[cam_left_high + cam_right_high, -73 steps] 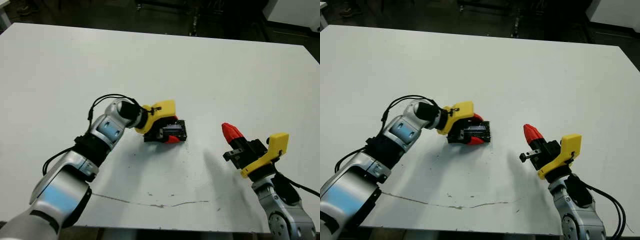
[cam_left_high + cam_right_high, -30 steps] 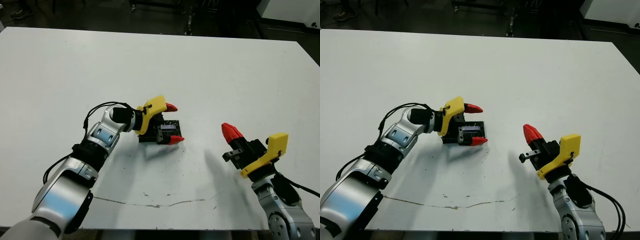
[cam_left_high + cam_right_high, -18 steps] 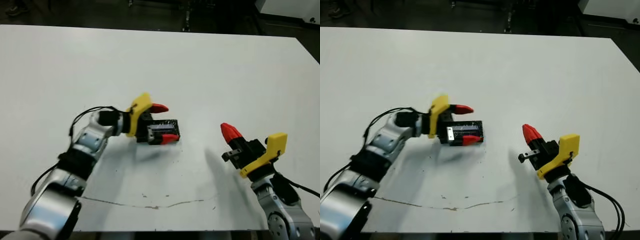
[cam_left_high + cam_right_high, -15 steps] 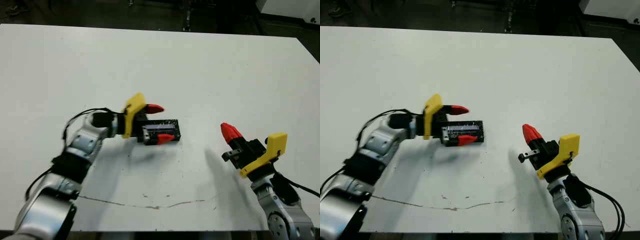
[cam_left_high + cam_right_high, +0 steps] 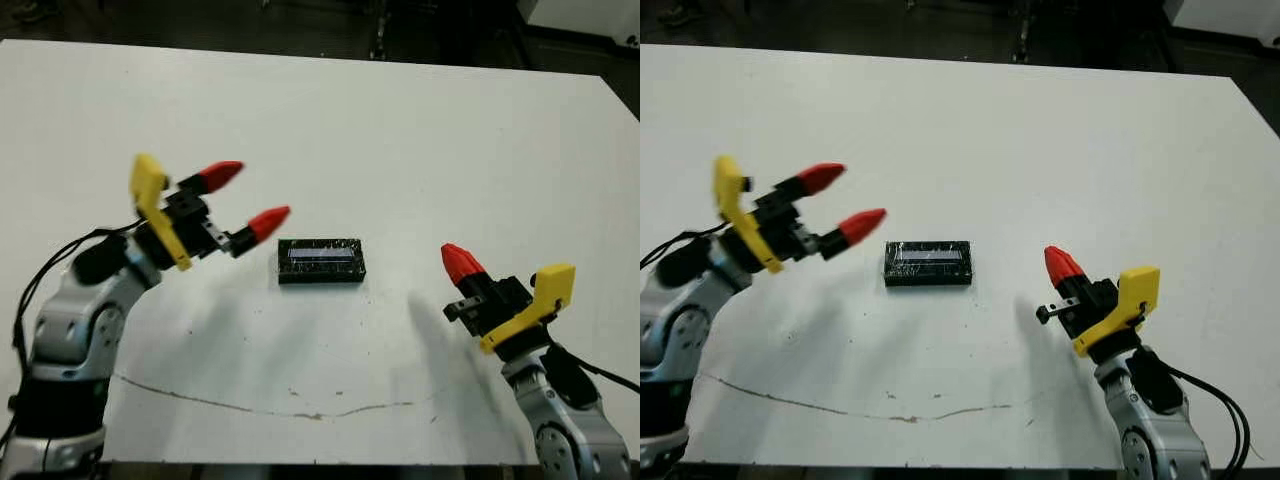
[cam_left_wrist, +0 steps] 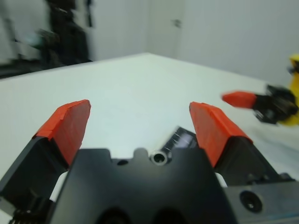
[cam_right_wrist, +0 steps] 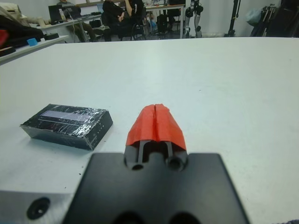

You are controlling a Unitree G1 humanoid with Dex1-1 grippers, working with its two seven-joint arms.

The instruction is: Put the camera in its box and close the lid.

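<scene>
Since a moment ago the left hand [image 5: 233,200] has let go and lifted away, fingers spread; box [image 5: 321,261] lies lidded mid-desk [image 5: 400,130]; right hand [image 5: 455,262] pressed together, apart

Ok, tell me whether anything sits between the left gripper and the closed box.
Nothing visible does. The left gripper is open and raised off the table, on the robot's left of the box, which lies with its lid on. Only bare tabletop shows between them. The right gripper is shut, on the box's other side.
</scene>
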